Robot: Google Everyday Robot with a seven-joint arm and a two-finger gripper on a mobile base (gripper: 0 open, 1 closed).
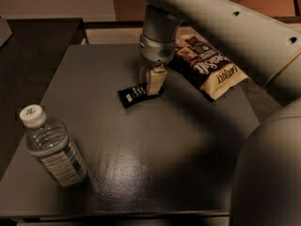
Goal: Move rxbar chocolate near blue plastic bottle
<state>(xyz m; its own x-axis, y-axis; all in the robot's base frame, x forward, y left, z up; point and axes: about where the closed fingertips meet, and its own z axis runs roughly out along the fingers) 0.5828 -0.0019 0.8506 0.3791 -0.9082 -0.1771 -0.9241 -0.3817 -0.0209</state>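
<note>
Camera view: a dark table (155, 173) carries three items. The rxbar (133, 94), a flat black wrapper with white lettering too small to read, lies near the table's middle, toward the far side. The gripper (153, 86) points straight down onto the rxbar's right end, touching it; whether the jaws are apart or clamped cannot be told. The bottle (52, 150) stands upright at the near left, well apart from the rxbar; its white cap bears a green mark and its striped label is unreadable. A brown-and-cream chip bag (209, 67) lies far right, its large white script and its dark capitals illegible.
</note>
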